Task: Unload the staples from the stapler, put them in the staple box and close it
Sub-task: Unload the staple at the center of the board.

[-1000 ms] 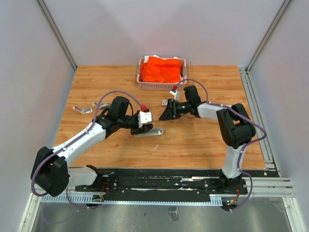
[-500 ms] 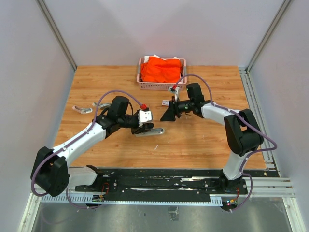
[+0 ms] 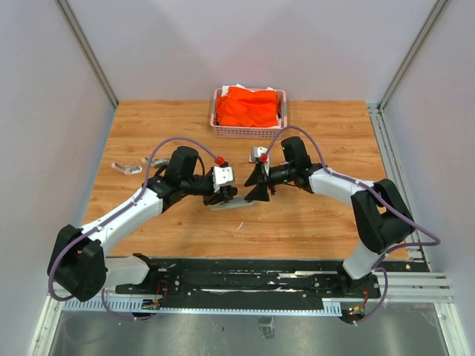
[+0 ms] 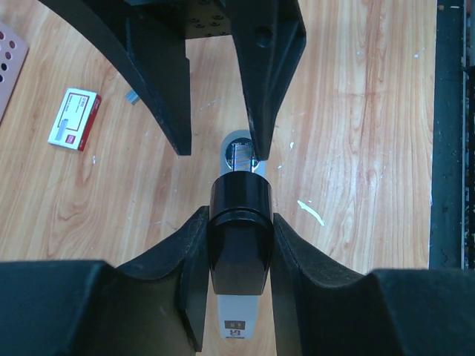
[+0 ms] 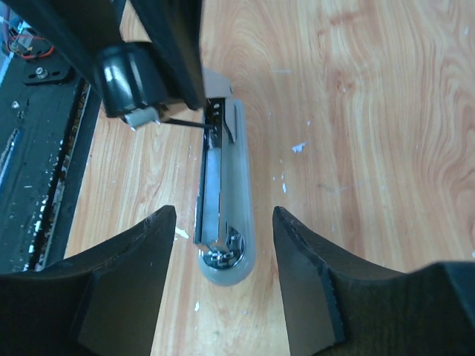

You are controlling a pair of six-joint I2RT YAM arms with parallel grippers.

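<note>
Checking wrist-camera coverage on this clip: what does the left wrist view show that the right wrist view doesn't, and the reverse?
Only the left wrist view: the small white-and-red box and a corner of the pink basket.
Only the right wrist view: the open channel running the length of the stapler.
Both: the stapler, the left gripper shut on its black top, and the right gripper open, its fingers either side of the front end.

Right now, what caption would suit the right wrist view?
Open right gripper straddles the opened grey stapler held by the left gripper above the wooden table.
</note>
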